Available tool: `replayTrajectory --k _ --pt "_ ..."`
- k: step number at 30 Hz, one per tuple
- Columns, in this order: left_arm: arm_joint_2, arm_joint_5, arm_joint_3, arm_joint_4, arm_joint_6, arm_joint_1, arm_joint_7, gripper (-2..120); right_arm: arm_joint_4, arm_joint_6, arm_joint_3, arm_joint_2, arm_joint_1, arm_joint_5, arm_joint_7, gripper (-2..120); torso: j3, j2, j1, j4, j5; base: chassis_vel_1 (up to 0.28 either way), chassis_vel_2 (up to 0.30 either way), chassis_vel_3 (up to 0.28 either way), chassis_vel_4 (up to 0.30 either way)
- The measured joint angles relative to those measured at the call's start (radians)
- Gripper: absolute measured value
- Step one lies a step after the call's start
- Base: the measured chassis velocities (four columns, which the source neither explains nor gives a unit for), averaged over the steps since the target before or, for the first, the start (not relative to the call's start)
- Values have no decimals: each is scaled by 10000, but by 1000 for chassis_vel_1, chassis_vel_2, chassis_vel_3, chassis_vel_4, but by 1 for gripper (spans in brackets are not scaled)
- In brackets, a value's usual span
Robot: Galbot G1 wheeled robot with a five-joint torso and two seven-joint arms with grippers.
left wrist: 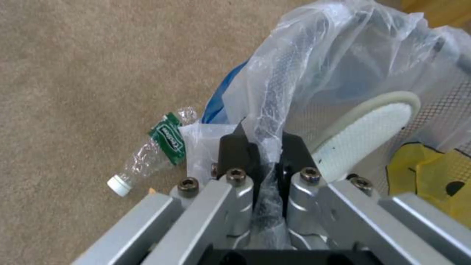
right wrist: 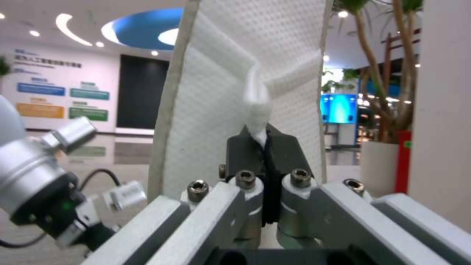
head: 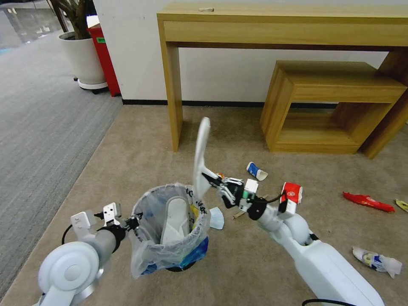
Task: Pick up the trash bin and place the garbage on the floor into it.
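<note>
Low at seven o'clock in my head view, my left gripper (head: 132, 222) is clamped on the rim of the trash bin (head: 170, 231), pinching the clear liner bag at the bin's nine o'clock edge. One white slipper (head: 175, 221) already stands heel-up inside the bin, with yellow wrapping beside it.

My right gripper (head: 214, 179) sits just past the bin's two o'clock edge, its fingers pressed together on a fold of the second slipper (head: 201, 159), which rises nearly upright above the rim.

My right forearm covers part of the red-and-white carton (head: 291, 196) and most of the wooden stick (head: 238, 214). The blue mask (head: 216, 218) is half hidden behind the bin. How much of the bin's base touches the carpet I cannot tell, since the bag and blue plastic cover it.

My left wrist view adds a crushed clear bottle (left wrist: 152, 154) with a green label, lying on the carpet just beside the bin; the head view hides it behind the bag. That view also shows the liner drawn tight between the dark fingertips (left wrist: 235, 152). My right wrist view shows the slipper's dimpled fabric bunched at the pinch.

Farther out on the carpet lie a blue paper cup (head: 256, 171), a red wrapper (head: 368, 201) and a crumpled white wrapper (head: 377, 260).
</note>
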Motion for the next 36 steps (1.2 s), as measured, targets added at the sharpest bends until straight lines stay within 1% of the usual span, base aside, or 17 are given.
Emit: replayTrajectory --k 5,11,19,27,29,30,31,34,35,36 --pt "-15 33 232 245 0 -208 68 2 -162 6 -390 204 145 -191 -60 0 -1 -1 0 -1 1 0 0 0 0" --pt "-73 1 362 290 0 -322 132 2 -204 24 -627 302 2 -408 -45 0 -2 -1 0 -1 2 0 0 0 0" --pt "-129 -75 384 124 0 -322 198 2 -531 76 -657 327 -161 -1147 88 0 -2 -1 0 -1 2 0 0 0 0" --pt "-104 -252 132 -382 0 -138 363 2 -765 74 -625 257 -258 -1696 718 0 -2 0 0 -1 3 0 0 0 0" --pt "-106 -392 92 -582 1 -70 440 2 -801 72 -606 234 -271 -1725 790 3 -2 -1 0 0 2 0 0 0 0" --pt "-109 -458 81 -667 1 -45 459 2 -804 71 -594 215 -275 -1730 814 7 -2 -1 0 0 2 0 0 0 0" --pt "-109 -458 81 -667 1 -45 459 2 -804 71 -594 215 -275 -1730 814 7 -2 -1 0 0 2 0 0 0 0" --pt "-112 -523 58 -825 1 -15 469 2 -806 71 -557 162 -300 -1737 853 22 -2 0 0 -1 3 0 0 0 0" --pt "-112 -523 58 -825 1 -15 469 2 -806 71 -557 162 -300 -1737 853 22 -2 0 0 -1 3 0 0 0 0" --pt "-113 -524 59 -848 1 -12 470 2 -780 72 -533 138 -315 -1732 866 28 -2 -1 0 0 2 0 0 0 0"
